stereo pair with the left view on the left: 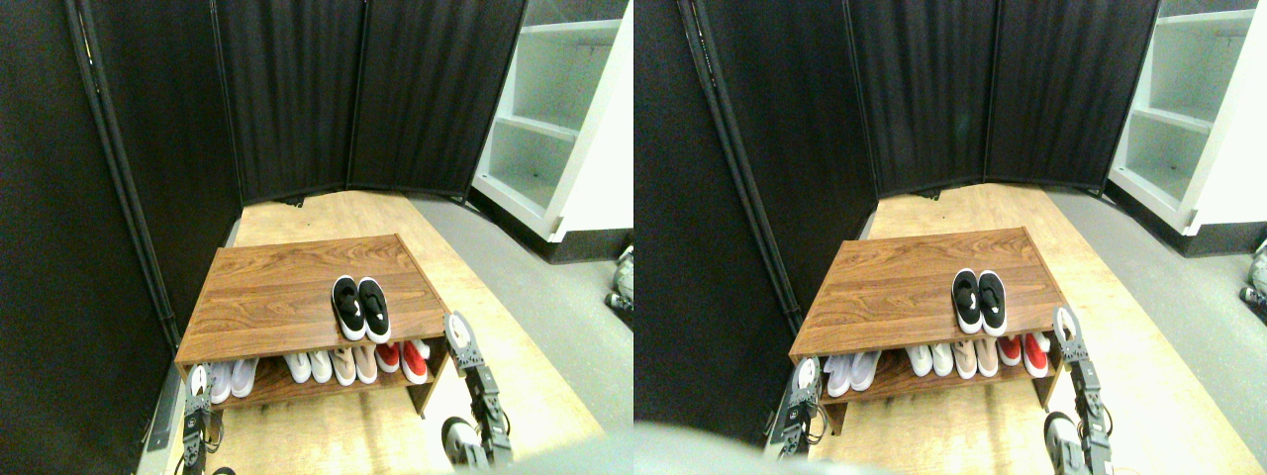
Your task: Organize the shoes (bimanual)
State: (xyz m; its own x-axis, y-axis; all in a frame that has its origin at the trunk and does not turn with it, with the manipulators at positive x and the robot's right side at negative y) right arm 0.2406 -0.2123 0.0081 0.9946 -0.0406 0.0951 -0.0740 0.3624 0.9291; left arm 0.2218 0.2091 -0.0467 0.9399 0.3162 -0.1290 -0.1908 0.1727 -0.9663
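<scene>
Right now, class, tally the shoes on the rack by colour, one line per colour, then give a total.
Black shoes, on top: 2
White shoes, lower shelf: 4
Beige shoes, lower shelf: 2
Red shoes, lower shelf: 2
Total: 10

Surface (287, 287) top mostly bare across its left and back; only the black shoes (360, 308) sit side by side, touching, near the front edge right of centre. Lower shelf (272, 388) crowded: white shoes (230, 377), beige pair (353, 363), red pair (406, 360), with a gap between the white pairs. Black screen (119, 198) hems in frame left and top. Floor (535, 327) open at right. Left claw (197, 391) at the front left corner, right claw (458, 334) beside the right end.
</scene>
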